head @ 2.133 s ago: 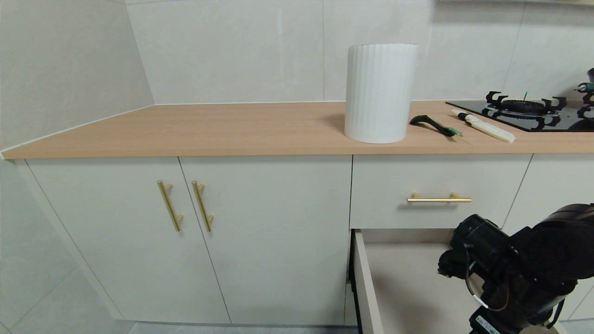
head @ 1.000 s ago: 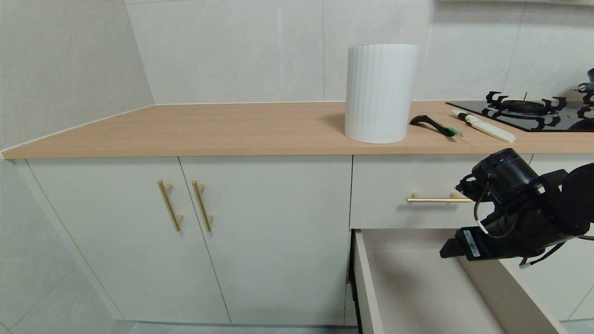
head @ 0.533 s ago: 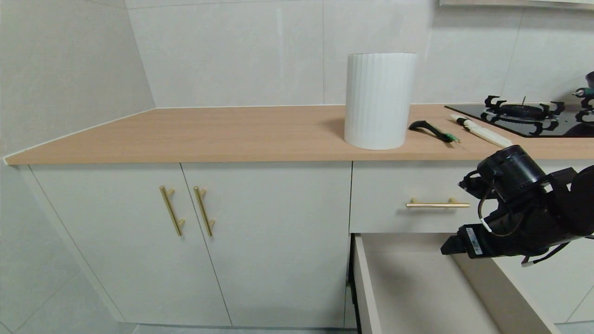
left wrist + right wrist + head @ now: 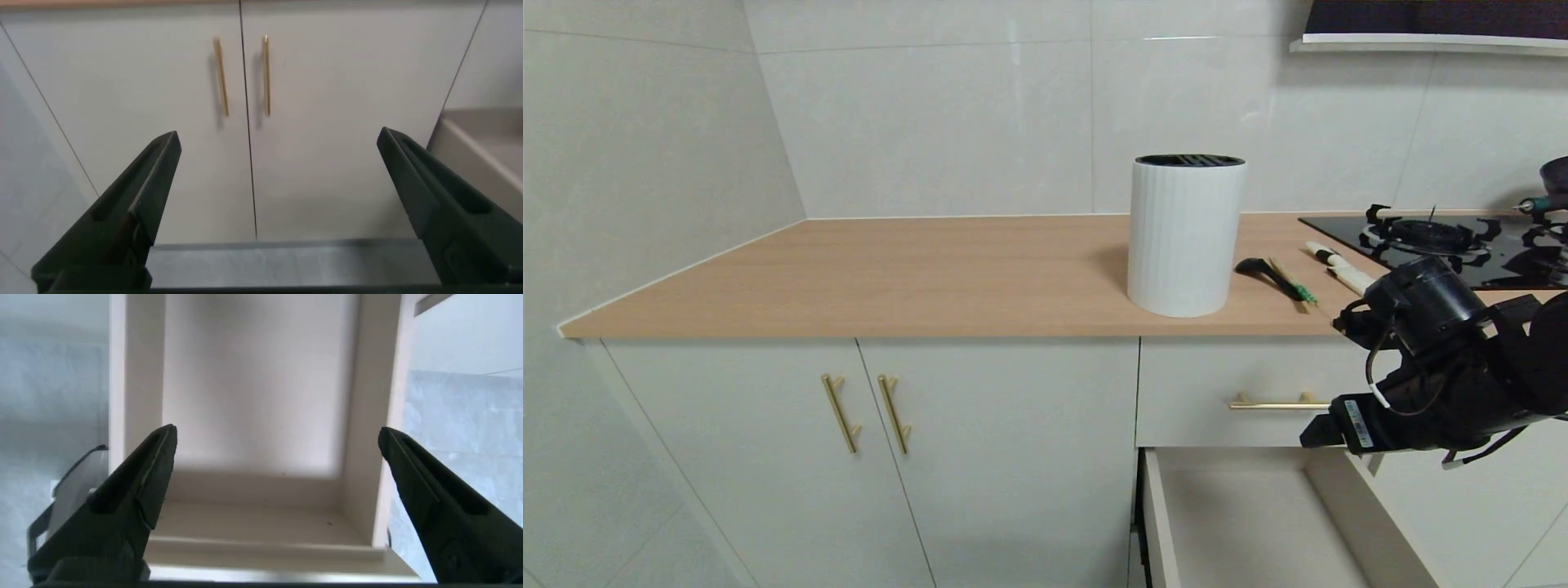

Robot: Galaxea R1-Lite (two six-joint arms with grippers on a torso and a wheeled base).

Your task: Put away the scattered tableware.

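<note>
A black ladle (image 4: 1267, 273) with a green-tipped handle and a cream-handled utensil (image 4: 1339, 271) lie on the wooden counter (image 4: 931, 269), to the right of a tall white ribbed holder (image 4: 1185, 237). Below them the lower drawer (image 4: 1165, 531) stands pulled out, and nothing shows inside it. My right gripper (image 4: 276, 434) hangs open over that drawer's inside (image 4: 372, 457), and its arm (image 4: 1429, 384) is in front of the upper drawer front. My left gripper (image 4: 278, 139) is open, holds nothing, and faces the cabinet doors (image 4: 243, 122).
A black gas hob (image 4: 1437, 237) sits at the counter's right end. The shut upper drawer has a gold handle (image 4: 1278, 403). Two cabinet doors with gold handles (image 4: 866, 412) are to the left. Tiled walls close the back and the left side.
The head camera has risen, so the whole scene sits lower and the holder's slotted top now shows. My right arm lifted out of the open drawer to the upper drawer's height.
</note>
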